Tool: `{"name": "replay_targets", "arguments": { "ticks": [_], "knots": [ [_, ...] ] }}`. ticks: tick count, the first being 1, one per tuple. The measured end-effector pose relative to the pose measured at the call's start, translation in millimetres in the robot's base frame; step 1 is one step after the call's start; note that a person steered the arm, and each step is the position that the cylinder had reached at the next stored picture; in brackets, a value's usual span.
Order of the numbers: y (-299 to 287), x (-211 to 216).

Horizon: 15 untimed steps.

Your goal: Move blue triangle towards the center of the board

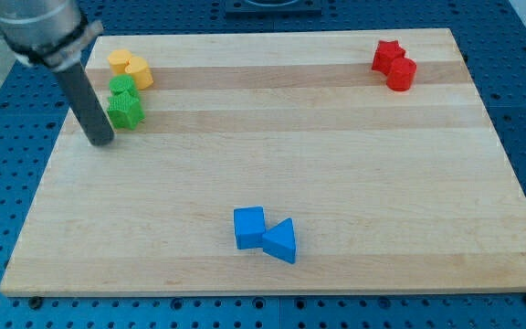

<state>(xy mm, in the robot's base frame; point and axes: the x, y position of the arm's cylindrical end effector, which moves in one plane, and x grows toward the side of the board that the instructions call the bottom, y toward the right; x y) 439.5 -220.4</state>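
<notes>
Tip (102,142) — far upper-left of blue triangle (280,242)

The tip (101,142) sits near the bench's (336,164) left edge beside a green block (125,111), well apart from the blue triangle (279,242) touching a blue cube (249,227) near the bottom edge.

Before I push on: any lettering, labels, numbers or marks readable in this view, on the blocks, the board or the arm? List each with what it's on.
None: no text, number or sign shows anywhere in this view.
Blue triangle, blue cube: plain faces.
Red blocks, yellow blocks, green blocks: plain.
Wooden board: bare grain only.
The rod ending in my tip, at the view's left beside the green blocks: no marking visible.
</notes>
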Motion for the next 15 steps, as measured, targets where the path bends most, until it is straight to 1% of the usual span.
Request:
{"name": "replay_targets", "arguments": {
  "ticks": [1,2,3,5,6,7,8,9,11,12,13,14,15],
  "knots": [
    [57,62],
    [141,108],
    [196,109],
    [198,109],
    [185,124],
    [184,180],
    [194,179],
    [216,156],
    [225,106],
    [234,49],
    [235,29],
    [235,29],
    [208,89]
  ]
}}
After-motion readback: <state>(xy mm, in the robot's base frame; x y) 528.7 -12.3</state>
